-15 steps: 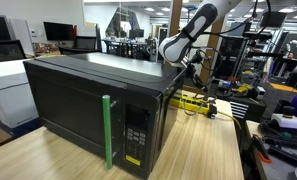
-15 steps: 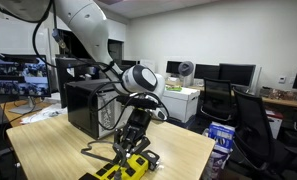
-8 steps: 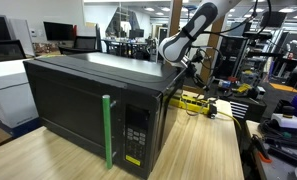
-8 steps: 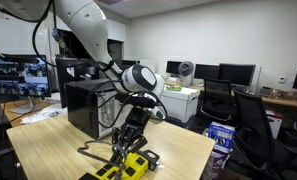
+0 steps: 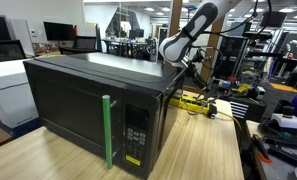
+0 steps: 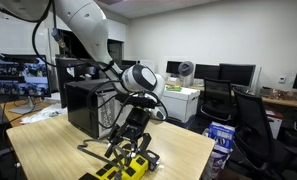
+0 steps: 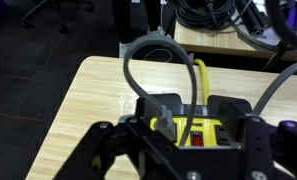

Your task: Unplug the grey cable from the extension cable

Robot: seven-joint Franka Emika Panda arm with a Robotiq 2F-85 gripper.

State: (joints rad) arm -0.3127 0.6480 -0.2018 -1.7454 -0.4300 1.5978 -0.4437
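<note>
Gripper [image 7: 183, 140] is down over the power strip [image 7: 193, 125], fingers [image 7: 106, 150] spread wide, one on each side of it. I can't see them clamped on anything. The wrist view shows the tips, but I can't tell whether they touch the strip.

The strip is bright yellow with dark sockets and lies flat on the wooden table [image 7: 88, 90], right under the wrist camera. The grey cable [image 7: 128, 60] loops up and over in an arch, then drops to a grey plug [image 7: 164, 122] seated in the strip (so still plugged in). A thin yellow lead [image 7: 200, 80] runs up from the strip just beside it.

In both exterior views the strip [image 5: 193, 100] [image 6: 123, 168] sits near the table edge, beside the black microwave [image 5: 88, 100] with the green door handle [image 5: 107, 130]. The arm reaches down past the microwave's far corner, with the gripper [image 6: 128, 142] just above the strip.
</note>
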